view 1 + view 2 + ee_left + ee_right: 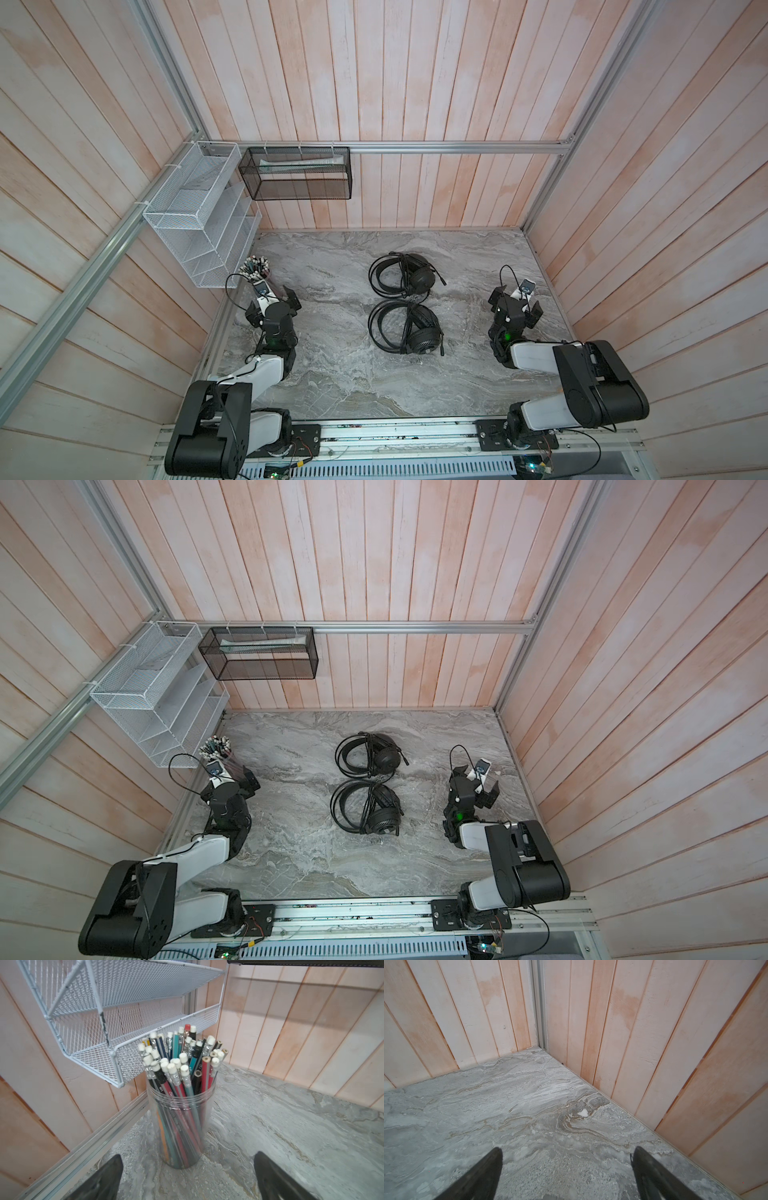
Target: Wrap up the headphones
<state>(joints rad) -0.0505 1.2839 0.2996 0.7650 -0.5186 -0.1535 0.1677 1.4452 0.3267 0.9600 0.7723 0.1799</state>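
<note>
The marble tabletop point(332, 386) carries everything. A white mesh rack point(195, 224) hangs on the wall just above the pencil jar point(180, 1126), and a black mesh basket point(299, 189) hangs further along the back wall from it. The left gripper point(188, 1156) faces the jar, jaws spread wide and holding nothing. The right gripper point(567, 1148), equally wide and empty, sits across the table from the jar. Between them, well apart from the jar, lie the far headset point(402, 274) and near headset point(405, 328), thin cables looped at their headbands. Print on the pencils point(178, 1057) is too blurred to read.
</note>
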